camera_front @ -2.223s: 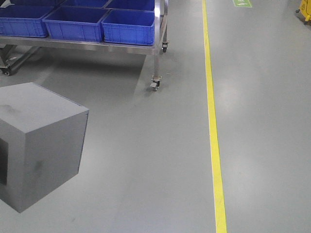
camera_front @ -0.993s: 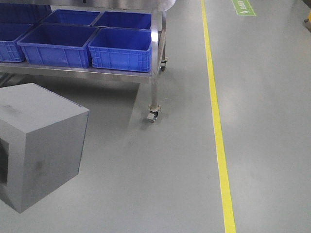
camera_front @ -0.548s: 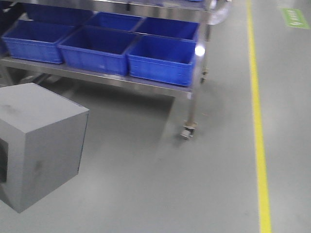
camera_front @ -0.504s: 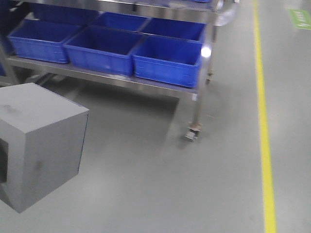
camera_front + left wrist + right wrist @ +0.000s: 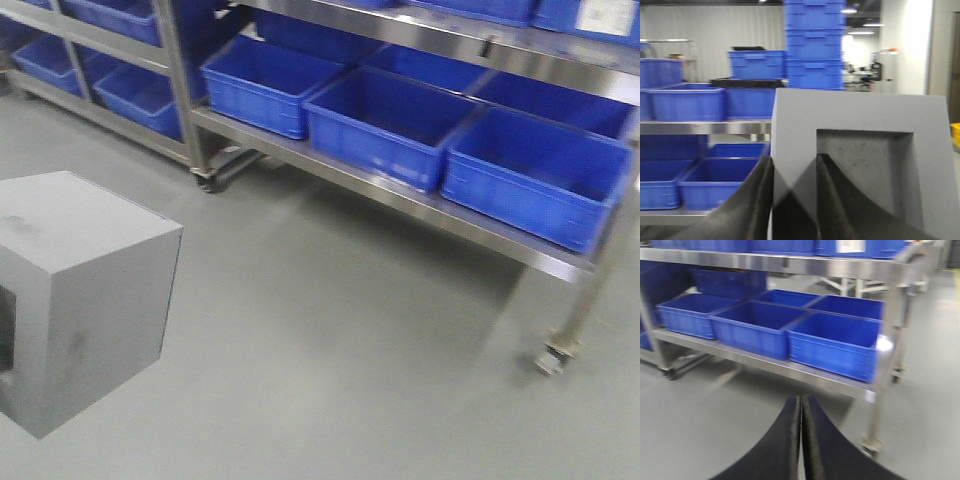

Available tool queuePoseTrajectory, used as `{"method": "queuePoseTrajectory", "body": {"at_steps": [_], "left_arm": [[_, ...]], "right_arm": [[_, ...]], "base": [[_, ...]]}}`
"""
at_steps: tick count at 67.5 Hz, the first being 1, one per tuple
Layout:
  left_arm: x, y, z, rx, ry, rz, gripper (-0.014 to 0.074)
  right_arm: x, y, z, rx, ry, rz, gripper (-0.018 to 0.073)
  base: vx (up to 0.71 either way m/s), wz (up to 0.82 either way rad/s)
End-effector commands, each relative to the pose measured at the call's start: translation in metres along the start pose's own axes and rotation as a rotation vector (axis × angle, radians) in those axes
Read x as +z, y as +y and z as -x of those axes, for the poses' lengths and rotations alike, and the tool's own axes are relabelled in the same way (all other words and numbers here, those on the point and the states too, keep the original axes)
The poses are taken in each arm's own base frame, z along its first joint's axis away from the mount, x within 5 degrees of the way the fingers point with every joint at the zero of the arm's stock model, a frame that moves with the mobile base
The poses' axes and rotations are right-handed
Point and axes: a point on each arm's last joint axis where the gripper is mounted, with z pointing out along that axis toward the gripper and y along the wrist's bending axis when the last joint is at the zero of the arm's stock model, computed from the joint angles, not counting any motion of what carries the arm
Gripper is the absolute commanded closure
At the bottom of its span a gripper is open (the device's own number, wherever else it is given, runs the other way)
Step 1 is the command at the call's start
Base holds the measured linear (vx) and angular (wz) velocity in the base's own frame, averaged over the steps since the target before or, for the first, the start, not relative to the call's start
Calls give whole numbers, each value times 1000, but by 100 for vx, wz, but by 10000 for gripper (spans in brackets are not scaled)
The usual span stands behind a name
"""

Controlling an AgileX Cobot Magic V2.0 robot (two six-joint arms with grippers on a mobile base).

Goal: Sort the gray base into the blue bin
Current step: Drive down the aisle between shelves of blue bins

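Your left hand [image 5: 795, 162] pinches the gray base [image 5: 860, 110] by its recess wall, one finger inside, one outside, so it sits firmly against the hand, while your right hand [image 5: 801, 402], pressed together and empty, faces the blue bin [image 5: 830, 360] ahead.

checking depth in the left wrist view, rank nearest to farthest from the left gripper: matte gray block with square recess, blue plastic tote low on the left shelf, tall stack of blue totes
1. matte gray block: its wall is clamped in the left gripper, centre right.
2. blue plastic tote: low on the left, behind the block.
3. tall stack of blue totes: far back, top centre.
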Motion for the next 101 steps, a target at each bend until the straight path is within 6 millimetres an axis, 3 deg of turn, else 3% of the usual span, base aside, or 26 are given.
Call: {"method": "queuePoseTrajectory", "body": {"at_steps": [1,101], "left_arm": [[0,-2,19,-23,-133,-12,593],[0,-2,19,-23,-133,-12,593]], "right_arm": [[1,0,5,-19,-55,-7,564],[1,0,5,-19,-55,-7,564]], "base": [[33,56],[35,50]]}}
